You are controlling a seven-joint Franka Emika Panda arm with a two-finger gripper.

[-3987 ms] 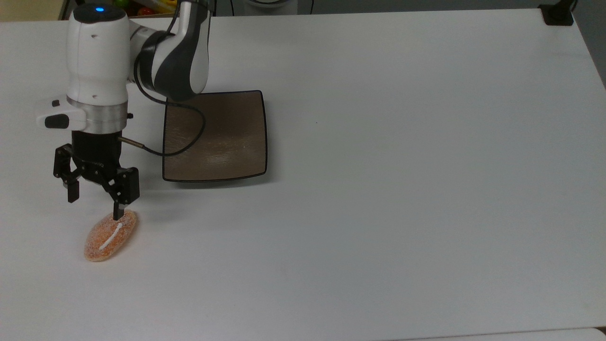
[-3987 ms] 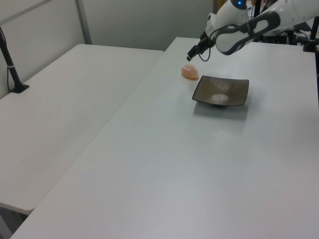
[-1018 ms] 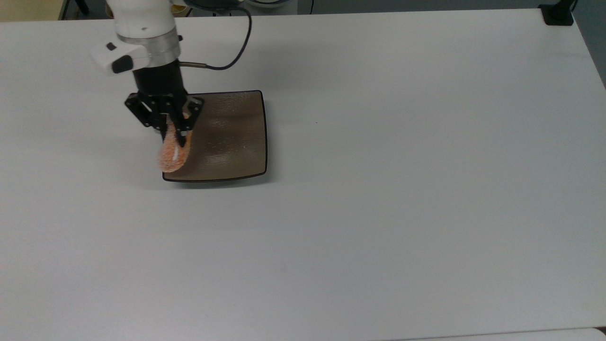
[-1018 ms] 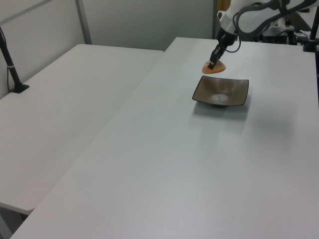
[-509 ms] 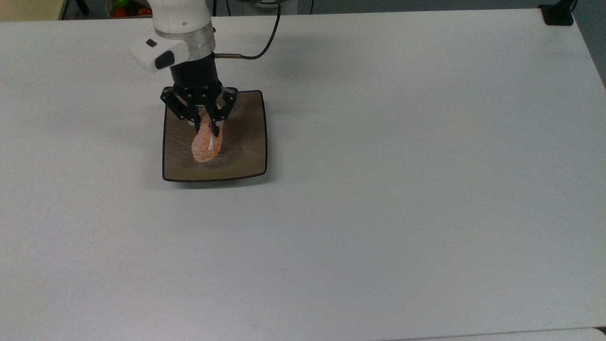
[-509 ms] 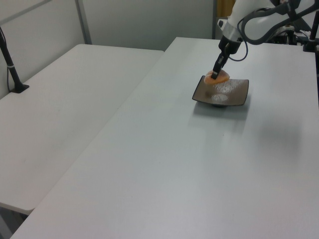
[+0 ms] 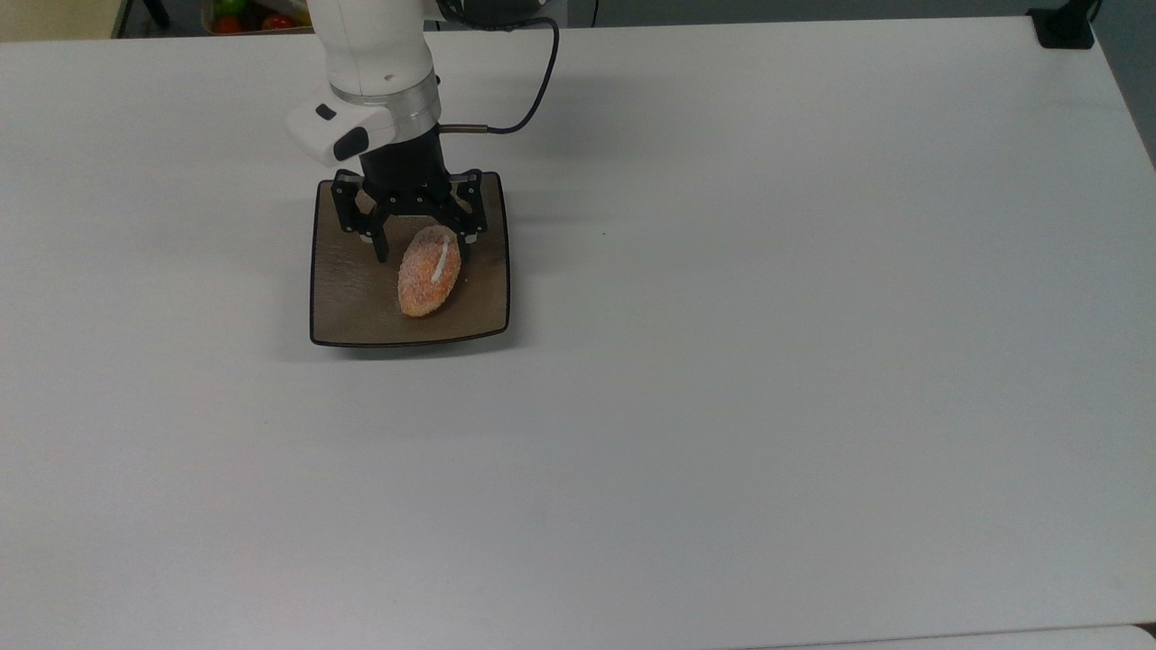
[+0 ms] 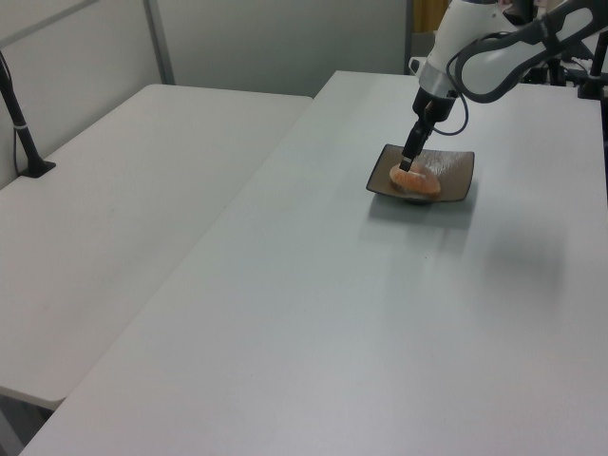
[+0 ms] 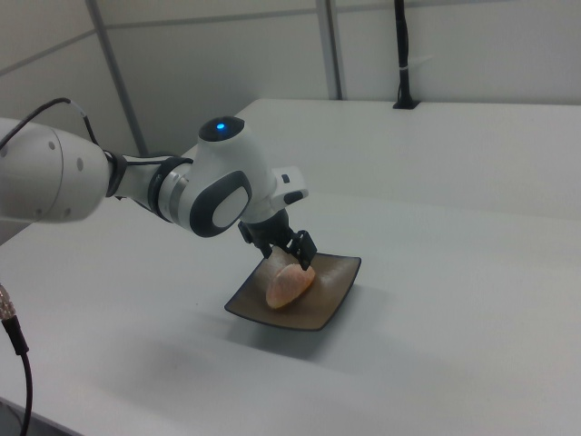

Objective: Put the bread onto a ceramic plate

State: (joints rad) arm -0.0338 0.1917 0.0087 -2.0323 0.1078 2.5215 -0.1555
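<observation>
While we look down from the top view, we list what we see, line by line.

Bread: we see the bread [image 7: 429, 271] lying on the ceramic plate [image 7: 343, 307], an oval orange-tan bun with a speckled crust and one white stripe along its top; in the top view it sits a little right of the plate's middle, its long axis running from the far side towards the near side, tilted slightly; in the left view the bread [image 8: 419, 181] rests low in the dish; in the right view the bread [image 9: 290, 283] lies about in the middle of the plate.

Plate: we find the ceramic plate a square brown dish with rounded corners and a thin dark rim; it stands flat on the white table [image 7: 768, 361], in the far-left part of the table as the top view shows it; the left view has the ceramic plate [image 8: 456, 180] towards its far right; in the right view the ceramic plate [image 9: 322, 313] sits near the middle.

Claw: we see the gripper [image 7: 421, 242] over the far part of the plate, pointing downward, its two black fingers spread apart; one fingertip stands to the top view's left of the bun's far end, the other just at the right of that end; we cannot tell whether the right one touches the crust; nothing is clamped between them; the right view shows the gripper [image 9: 289, 250] just above the bun's far end.

Arm: we follow the white arm [image 7: 375, 54] up to the top view's far edge; a black cable [image 7: 533, 81] loops from its wrist.
</observation>
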